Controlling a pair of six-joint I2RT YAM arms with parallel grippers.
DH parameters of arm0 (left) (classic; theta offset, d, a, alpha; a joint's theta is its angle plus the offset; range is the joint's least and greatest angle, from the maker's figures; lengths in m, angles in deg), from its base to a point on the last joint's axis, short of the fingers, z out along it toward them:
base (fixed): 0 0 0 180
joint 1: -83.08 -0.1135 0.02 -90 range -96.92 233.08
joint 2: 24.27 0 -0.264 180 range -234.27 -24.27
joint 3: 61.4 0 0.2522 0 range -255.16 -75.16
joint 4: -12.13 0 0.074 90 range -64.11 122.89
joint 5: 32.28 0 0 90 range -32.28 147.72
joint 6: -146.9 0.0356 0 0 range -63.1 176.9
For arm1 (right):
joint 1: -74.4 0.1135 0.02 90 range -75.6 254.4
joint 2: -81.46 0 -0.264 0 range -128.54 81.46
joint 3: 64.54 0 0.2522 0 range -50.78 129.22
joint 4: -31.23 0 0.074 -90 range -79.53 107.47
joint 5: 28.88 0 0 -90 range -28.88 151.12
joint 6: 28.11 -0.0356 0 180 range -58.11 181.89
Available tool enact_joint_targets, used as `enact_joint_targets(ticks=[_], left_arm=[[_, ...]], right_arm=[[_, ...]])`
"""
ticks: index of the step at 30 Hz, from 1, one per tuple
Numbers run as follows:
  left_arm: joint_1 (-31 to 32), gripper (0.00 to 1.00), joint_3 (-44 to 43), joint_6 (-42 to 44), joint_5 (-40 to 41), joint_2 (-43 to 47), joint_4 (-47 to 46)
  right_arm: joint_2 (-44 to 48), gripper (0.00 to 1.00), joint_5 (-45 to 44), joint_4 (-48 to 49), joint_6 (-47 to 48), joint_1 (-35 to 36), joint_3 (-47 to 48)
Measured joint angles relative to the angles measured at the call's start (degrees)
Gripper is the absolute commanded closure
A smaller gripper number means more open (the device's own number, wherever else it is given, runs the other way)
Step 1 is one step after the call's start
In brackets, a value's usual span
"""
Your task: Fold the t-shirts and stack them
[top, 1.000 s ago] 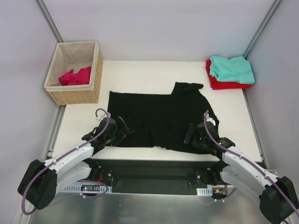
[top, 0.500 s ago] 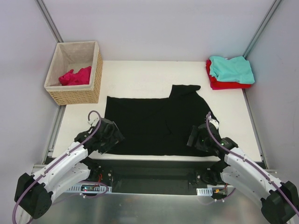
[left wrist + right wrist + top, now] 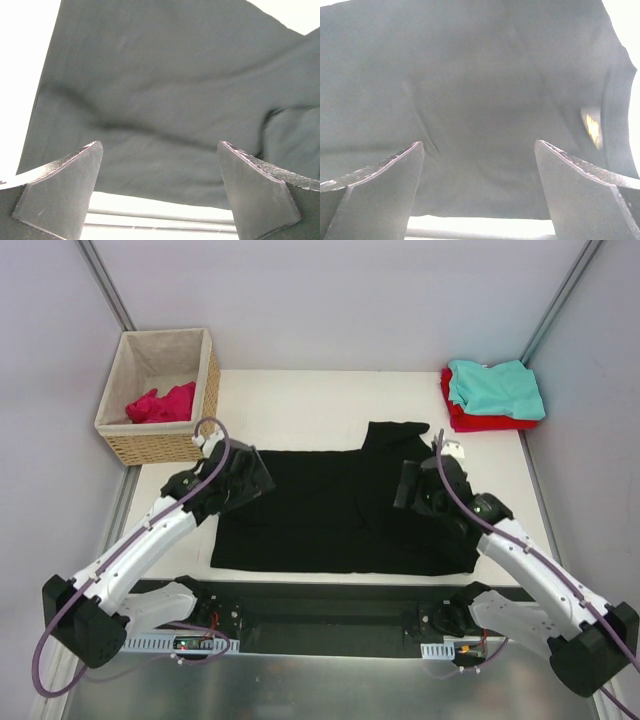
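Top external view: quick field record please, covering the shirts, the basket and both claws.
black t-shirt: spread flat on table, one flap sticking out at far edge
teal t-shirt: folded, on top of red t-shirt, far right corner
magenta-pink t-shirt: crumpled inside basket, far left
left claw: open, empty, over black t-shirt's left part
right claw: open, empty, over its right part

black tee (image 3: 340, 510): plain, solid, w/ small yellow tag (image 3: 591, 125). teal tee (image 3: 495, 387) & red tee (image 3: 490, 425): both plain. pink tee (image 3: 160, 403): magenta-ish, plain. wicker basket (image 3: 160, 448): tan weave, beige lining. tabletop (image 3: 300, 400): off-white. arms (image 3: 140, 555): white, black joints, purple cables.
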State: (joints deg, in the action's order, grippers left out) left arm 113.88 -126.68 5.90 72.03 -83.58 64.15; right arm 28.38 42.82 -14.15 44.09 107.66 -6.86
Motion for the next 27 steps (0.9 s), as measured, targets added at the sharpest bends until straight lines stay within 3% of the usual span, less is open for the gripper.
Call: enact_joint_targets(ticks=[4, 10, 16, 27], left_arm=[[-1.4, 0.01, -7.1, 4.3, 2.8, -5.9, -3.1], [-11.9, 0.01, -7.7, 7.0, -1.2, -17.6, -8.3], [-14.8, 0.01, -8.2, 7.8, -2.4, -27.1, -10.7], [-15.5, 0.01, -13.1, 8.6, -5.0, -30.0, -13.0]], right_arm=[[-7.5, 0.04, 2.8, 6.5, 4.2, -4.7, 5.5], [-24.3, 0.04, 11.0, 11.3, 7.0, -16.8, 12.5], [-40.3, 0.04, 18.3, 14.3, 7.3, -23.5, 20.6], [-48.3, 0.04, 25.2, 16.1, 6.7, -26.0, 28.3]])
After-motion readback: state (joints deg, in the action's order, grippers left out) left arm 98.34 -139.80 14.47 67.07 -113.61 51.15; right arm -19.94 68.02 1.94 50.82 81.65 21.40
